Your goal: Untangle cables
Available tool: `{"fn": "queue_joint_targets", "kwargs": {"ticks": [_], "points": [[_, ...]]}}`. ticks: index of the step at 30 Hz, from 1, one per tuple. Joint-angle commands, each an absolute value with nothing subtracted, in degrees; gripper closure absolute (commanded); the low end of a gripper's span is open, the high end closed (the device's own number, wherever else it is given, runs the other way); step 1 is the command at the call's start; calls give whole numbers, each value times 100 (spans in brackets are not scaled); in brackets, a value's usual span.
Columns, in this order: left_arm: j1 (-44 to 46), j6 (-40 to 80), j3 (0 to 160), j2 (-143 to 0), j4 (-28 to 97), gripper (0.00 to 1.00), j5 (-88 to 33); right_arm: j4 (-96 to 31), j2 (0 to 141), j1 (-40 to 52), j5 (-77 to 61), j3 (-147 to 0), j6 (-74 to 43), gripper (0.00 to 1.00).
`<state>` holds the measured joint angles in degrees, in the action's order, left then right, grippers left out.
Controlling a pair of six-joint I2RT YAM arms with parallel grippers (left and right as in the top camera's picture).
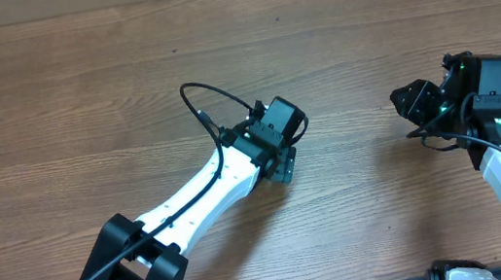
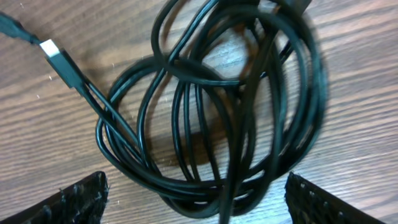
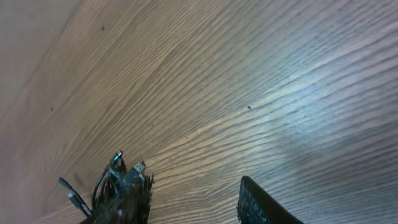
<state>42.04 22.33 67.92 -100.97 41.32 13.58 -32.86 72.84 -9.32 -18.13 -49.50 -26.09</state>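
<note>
Cables (image 2: pixel 245 118): black, bunched in overlapping loops flat on the counter, directly beneath the left gripper; crossed over and under throughout, not yet separated. Hidden by that gripper in the overhead view.
Loose plug (image 2: pixel 55 51): white-tipped, lying out past the edge of the bunch, clear of the loops. Judged the easiest end to trace back into the tangle.
Left gripper (image 2: pixel 196 193): spread wide, one of its fingers (image 2: pixel 81 199) on either side of the bunch, nothing clamped. Positioned, by judgement, to descend on the loops or to single out one strand.
Right gripper (image 3: pixel 196 186): parted, only bare wood between the two sides, nothing held there. Kept well apart from the bunch over open counter, probably in reserve to take or pin a strand once lifted.
Small plug ends (image 3: pixel 127 168): seen just beside one finger in the right wrist view. Touching it or merely lying behind it, impossible to tell.
Counter (image 1: pixel 75 76): wood-grain, flat and smooth, with a soft sheen under the light. Likely to let a pulled cord slide and drag the whole bunch unless held down.
Room: little shown. Pale plain band beyond the far edge of the counter; wall or floor, cannot tell.
</note>
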Motion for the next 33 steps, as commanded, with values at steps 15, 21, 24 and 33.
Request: {"fn": "queue_joint_targets", "kwargs": {"ticks": [15,21,24,33], "points": [[4471,1909,6386,-10779,3035,2,1647,-3310,7284,-1026,-1918,-5052,-2698,56],[4471,1907,6386,-10785,2818,53,1673,-3310,7284,-1026,-1916,-5052,-2698,61],[4471,1900,6392,-10783,2829,87,1673,-3312,7284,-1026,-1918,-5052,-2698,64],[4342,1472,6556,-9854,3144,96,1446,-3317,7284,-1026,-2252,-5052,-1647,66]]}}
